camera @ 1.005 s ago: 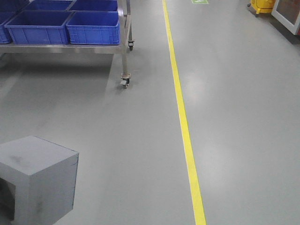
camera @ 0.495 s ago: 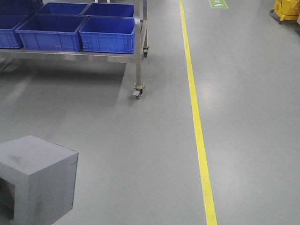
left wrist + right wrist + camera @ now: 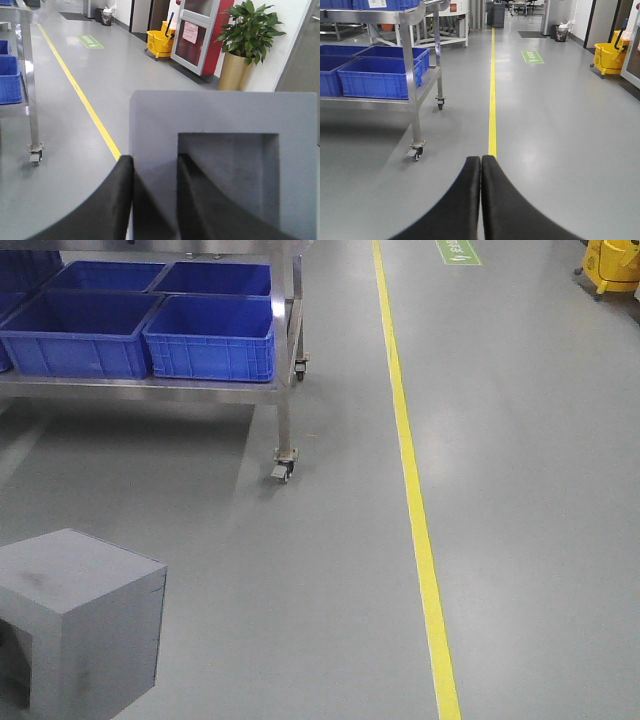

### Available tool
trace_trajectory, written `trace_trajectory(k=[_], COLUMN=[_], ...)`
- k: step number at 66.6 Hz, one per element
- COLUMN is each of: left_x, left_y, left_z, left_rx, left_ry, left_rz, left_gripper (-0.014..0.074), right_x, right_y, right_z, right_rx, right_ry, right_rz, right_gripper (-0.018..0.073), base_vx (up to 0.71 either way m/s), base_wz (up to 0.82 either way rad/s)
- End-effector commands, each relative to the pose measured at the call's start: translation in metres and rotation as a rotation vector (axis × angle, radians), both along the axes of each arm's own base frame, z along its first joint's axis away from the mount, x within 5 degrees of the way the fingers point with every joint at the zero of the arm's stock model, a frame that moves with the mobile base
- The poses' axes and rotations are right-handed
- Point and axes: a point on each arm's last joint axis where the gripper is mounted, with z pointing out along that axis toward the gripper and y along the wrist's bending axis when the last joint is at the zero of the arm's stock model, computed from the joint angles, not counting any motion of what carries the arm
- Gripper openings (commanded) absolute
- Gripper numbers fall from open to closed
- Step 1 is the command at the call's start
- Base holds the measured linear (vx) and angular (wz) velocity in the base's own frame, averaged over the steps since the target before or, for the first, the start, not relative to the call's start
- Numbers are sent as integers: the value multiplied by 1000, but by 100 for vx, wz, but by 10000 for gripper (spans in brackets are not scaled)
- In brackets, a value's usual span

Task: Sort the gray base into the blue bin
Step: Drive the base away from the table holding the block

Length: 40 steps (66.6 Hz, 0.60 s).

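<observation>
At the near left corner of the front view, the gray block (image 3: 80,620) fills the foreground, well short of the shelves. On the left wrist camera it is right up close (image 3: 225,115), square recess facing the lens. The left gripper (image 3: 154,161) is pinching it: one black finger (image 3: 112,200) lies on the outer side and the other (image 3: 192,200) sits inside the recess, with the block's wall clamped between them. On the right wrist camera, the right gripper (image 3: 481,160) has its two black fingers pressed flat together, nothing between them, hanging over bare gray floor.

Further out, a yellow line (image 3: 415,500) runs along the floor from near to far. Left of it stands a steel cart (image 3: 285,390) on a caster wheel (image 3: 280,472). On its low shelf sits the blue bin (image 3: 215,358), rightmost of the row, touching the neighbouring tubs (image 3: 75,350) on its left. It is well apart from the block.

Far off on the right there is a yellow mop bucket (image 3: 612,265), a green floor sign (image 3: 458,250), and, on the left wrist view, a potted plant (image 3: 250,30).
</observation>
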Motion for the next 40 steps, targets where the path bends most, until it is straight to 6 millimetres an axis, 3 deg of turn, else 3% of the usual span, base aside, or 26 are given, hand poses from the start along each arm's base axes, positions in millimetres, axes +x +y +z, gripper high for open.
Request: trace_trajectory(k=[1, 40], left_x=[-1, -1], left_y=[-2, -2], left_z=[19, 19], left_rx=[-74, -74], left_ry=[-100, -100], left_rz=[-23, -23], left_gripper=[-7, -7], right_x=[0, 0], right_y=[0, 0], right_z=[6, 6], right_rx=[-21, -21], right_ry=[-80, -80], right_rz=[3, 3], right_gripper=[-5, -5], base_vx=[44, 44], base_wz=[-3, -1])
